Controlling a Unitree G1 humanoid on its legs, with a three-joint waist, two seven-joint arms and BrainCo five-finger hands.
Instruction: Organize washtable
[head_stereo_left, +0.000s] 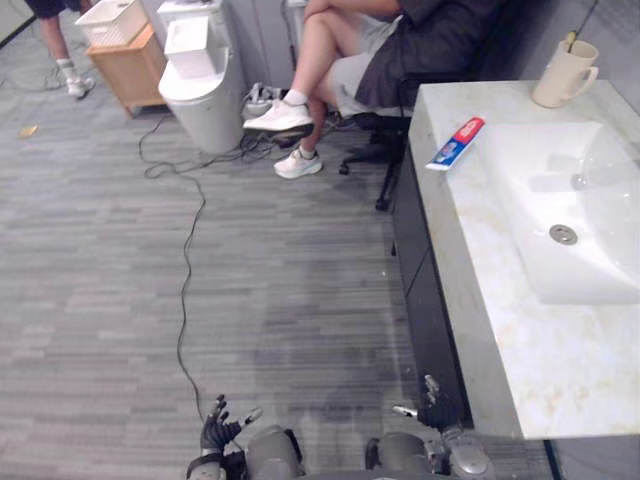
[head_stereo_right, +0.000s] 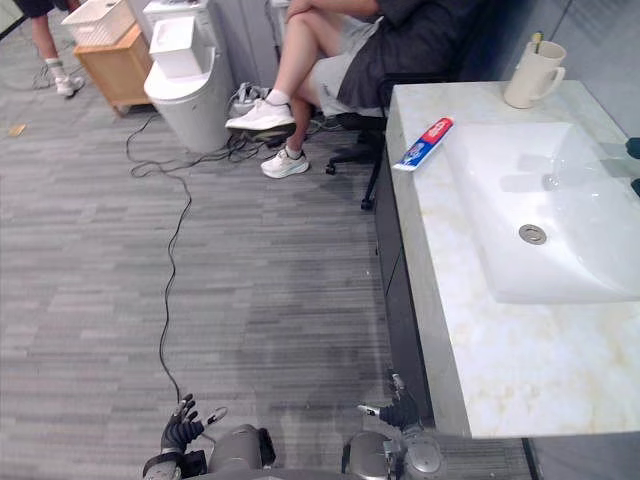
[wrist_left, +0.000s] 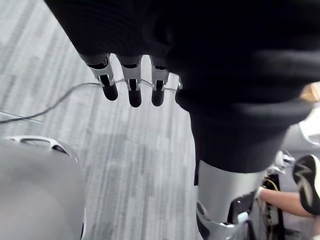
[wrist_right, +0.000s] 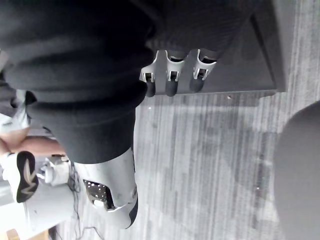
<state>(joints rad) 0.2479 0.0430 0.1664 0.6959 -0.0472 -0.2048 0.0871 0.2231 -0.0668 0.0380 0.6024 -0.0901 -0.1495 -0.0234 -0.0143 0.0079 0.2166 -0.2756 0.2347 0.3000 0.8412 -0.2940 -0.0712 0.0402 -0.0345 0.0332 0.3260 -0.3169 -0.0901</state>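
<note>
Toothpaste tube (head_stereo_left: 455, 144) flat on marble washtable (head_stereo_left: 560, 370), cream mug (head_stereo_left: 563, 74) beyond.

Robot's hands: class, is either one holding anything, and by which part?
Nothing is held: the left hand and right hand both hang open and empty.

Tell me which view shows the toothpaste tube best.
The right eye view: the toothpaste tube lies whole, uncovered and fairly central on the countertop, left of the sink basin, with the mug beyond. The left eye view gives nearly the same look. Both wrist views face the floor.
</note>
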